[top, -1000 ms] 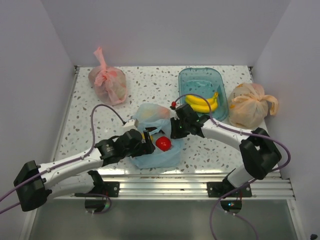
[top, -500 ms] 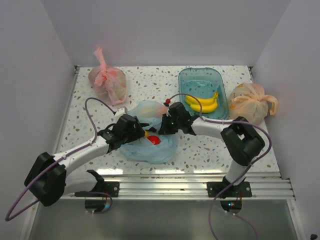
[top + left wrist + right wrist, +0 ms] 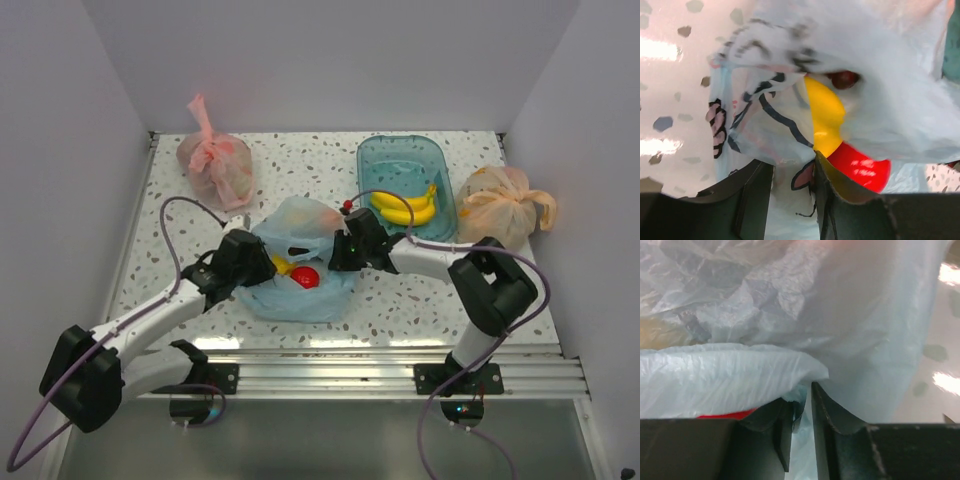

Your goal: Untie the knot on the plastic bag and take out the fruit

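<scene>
The light blue plastic bag lies mid-table with its mouth agape. A red apple and a yellow fruit show inside it. My left gripper is at the bag's left side. In the left wrist view its jaws stand apart with printed film lying in the gap, beside the yellow fruit and apple. My right gripper is at the bag's right rim. Its jaws are narrowly parted, and a fold of bag film hangs between them.
A teal tub at the back right holds a banana bunch. A tied orange bag sits at the right wall and a tied pink bag at the back left. White walls enclose the table.
My left gripper has swung back and left to the bag's side while its jaws narrowed. The right jaws have parted a little. The bag has bunched up and shifted away from the front edge.
</scene>
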